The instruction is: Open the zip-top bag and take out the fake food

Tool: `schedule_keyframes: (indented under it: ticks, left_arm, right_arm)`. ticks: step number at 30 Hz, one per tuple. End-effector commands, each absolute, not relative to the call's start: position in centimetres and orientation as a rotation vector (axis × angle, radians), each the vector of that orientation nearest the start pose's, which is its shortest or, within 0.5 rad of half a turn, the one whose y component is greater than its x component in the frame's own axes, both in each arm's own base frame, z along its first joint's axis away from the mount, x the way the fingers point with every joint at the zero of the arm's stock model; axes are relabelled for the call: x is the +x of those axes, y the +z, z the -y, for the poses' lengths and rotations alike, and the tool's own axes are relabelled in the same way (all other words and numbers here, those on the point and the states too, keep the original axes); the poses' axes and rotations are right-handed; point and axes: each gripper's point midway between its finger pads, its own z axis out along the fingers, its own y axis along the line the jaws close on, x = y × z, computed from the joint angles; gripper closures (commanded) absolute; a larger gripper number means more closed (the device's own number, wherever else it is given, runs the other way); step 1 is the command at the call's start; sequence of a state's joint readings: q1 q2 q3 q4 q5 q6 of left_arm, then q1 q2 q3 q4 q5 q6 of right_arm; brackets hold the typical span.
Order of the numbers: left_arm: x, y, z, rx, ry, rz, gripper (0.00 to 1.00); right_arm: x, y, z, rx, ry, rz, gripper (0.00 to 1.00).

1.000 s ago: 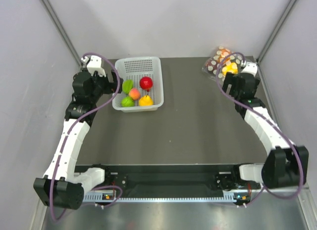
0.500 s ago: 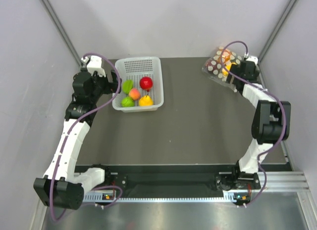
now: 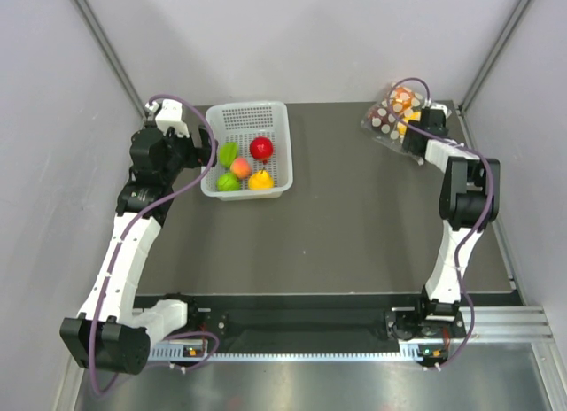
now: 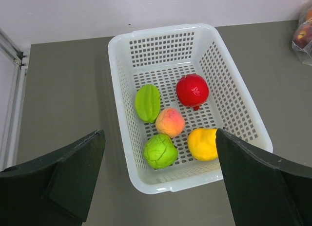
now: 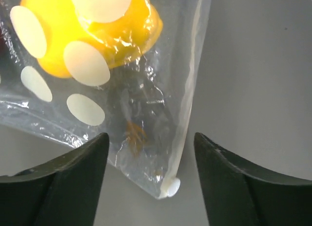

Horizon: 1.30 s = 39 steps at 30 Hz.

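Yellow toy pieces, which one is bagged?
The yellow plastic piece inside the clear polka-dot zip-top bag; the other yellow piece lies loose in the white perforated basket.

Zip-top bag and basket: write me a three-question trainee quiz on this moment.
1. True or false: the zip-top bag lies inside the white basket.
2. How many toy pieces lie in the basket? A three, B five, C seven.
3. Fill in: in the right wrist view, the right jaws, framing the bag's corner, stand ___ (open/shut).
Key: 1 false; 2 B; 3 open.
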State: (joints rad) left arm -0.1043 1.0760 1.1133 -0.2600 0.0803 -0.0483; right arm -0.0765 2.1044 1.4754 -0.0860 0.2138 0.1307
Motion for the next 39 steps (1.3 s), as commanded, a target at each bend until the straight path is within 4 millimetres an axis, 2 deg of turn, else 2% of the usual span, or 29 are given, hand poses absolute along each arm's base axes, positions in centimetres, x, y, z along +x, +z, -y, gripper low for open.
schedule_keyframes:
  ticks: [1,3,7,8,10,13,14,15,16,17,18,19,20,21,22,23,24,25,26,27,29,30,32,35,38,39]
  left_arm:
    - [36.6,33.2,5.1,0.115,-0.157,-1.747,0.01]
    - [36.6,33.2,5.2,0.118,-0.158,-1.747,0.01]
    - [36.6,33.2,5.3,0.125,-0.162,-1.75,0.01]
    - [36.6,33.1,5.5,0.138,-0.167,-1.753,0.01]
    - [36.5,33.3,6.1,0.166,-0.196,-1.753,0.03]
    - [36.6,32.9,7.2,0.204,-0.231,-1.765,0.07]
    - [36.5,32.9,7.6,0.218,-0.237,-1.767,0.09]
    - [36.5,32.9,7.9,0.226,-0.242,-1.772,0.11]
    - [36.2,32.5,8.9,0.247,-0.253,-1.787,0.12]
    - [36.2,32.3,9.4,0.292,-0.237,-1.788,0.14]
    - [36.0,32.3,10.1,0.313,-0.245,-1.788,0.14]
    - [35.5,32.0,11.8,0.362,-0.269,-1.791,0.14]
    - [35.3,32.0,12.6,0.391,-0.279,-1.786,0.15]
    - [34.9,31.9,13.4,0.418,-0.298,-1.784,0.15]
    - [34.4,32.0,14.7,0.455,-0.324,-1.773,0.16]
    - [33.9,32.1,15.4,0.481,-0.349,-1.762,0.16]
    - [33.3,32.0,16.6,0.517,-0.373,-1.752,0.16]
    - [32.8,32.3,17.0,0.541,-0.377,-1.734,0.16]
    - [32.6,32.4,17.4,0.555,-0.379,-1.721,0.16]
    - [32.3,32.1,17.8,0.569,-0.383,-1.721,0.16]
    - [31.4,32.3,18.8,0.601,-0.39,-1.704,0.16]
    - [31.2,32.1,19.2,0.615,-0.392,-1.704,0.16]
    - [30.3,32.2,20.2,0.641,-0.406,-1.692,0.16]
    - [29.1,32.4,21.4,0.66,-0.449,-1.681,0.16]
    - [27.6,32.5,22.5,0.675,-0.48,-1.672,0.17]
    - [27.2,32.0,22.7,0.681,-0.482,-1.678,0.17]
  right_arm:
    - [56.4,7.0,8.2,0.341,-0.195,-2.209,0.31]
    - [56.4,6.2,8.2,0.333,-0.191,-2.235,0.41]
    - [56.6,6.1,8.3,0.311,-0.172,-2.255,0.64]
    - [56.6,6.1,8.4,0.305,-0.17,-2.259,0.77]
    - [55.9,6.1,8.2,0.301,-0.165,-2.285,0.98]
    - [54.5,6.6,7.5,0.298,-0.128,-2.304,1.0]
    - [54.2,7.9,7.3,0.303,-0.111,-2.283,1.0]
    - [53.7,8.1,6.9,0.325,-0.087,-2.282,1.0]
    - [52.5,7.4,6.0,0.327,-0.041,-2.31,1.0]
    - [52.0,9.0,5.5,0.333,-0.009,-2.284,1.0]
    - [50.7,8.1,4.3,0.345,0.043,-2.312,1.0]
    - [50.1,8.3,3.7,0.345,0.054,-2.314,1.0]
    - [49.4,9.7,2.9,0.335,0.066,-2.293,1.0]
    - [48.2,8.9,1.0,0.298,0.085,-2.326,1.0]
    - [47.5,9.1,-0.1,0.273,0.088,-2.334,1.0]
    - [46.7,10.2,-1.6,0.231,0.093,-2.325,1.0]
    - [45.5,9.7,-4.1,0.171,0.102,-2.348,1.0]
    - [44.8,9.9,-5.5,0.136,0.117,-2.35,1.0]
    - [44.2,10.9,-7.1,0.109,0.144,-2.33,1.0]
    - [42.9,10.6,-10.2,0.037,0.19,-2.348,1.0]
    - [41.7,11.4,-13.2,-0.027,0.25,-2.336,1.0]
    - [40.4,11.5,-16.0,-0.098,0.291,-2.342,1.0]
    - [38.6,12.2,-19.7,-0.182,0.366,-2.33,1.0]
    - [35.8,12.8,-23.9,-0.287,0.485,-2.33,1.0]
    - [33.5,13.1,-25.9,-0.352,0.529,-2.33,1.0]
    - [32.1,12.7,-26.9,-0.394,0.549,-2.344,1.0]
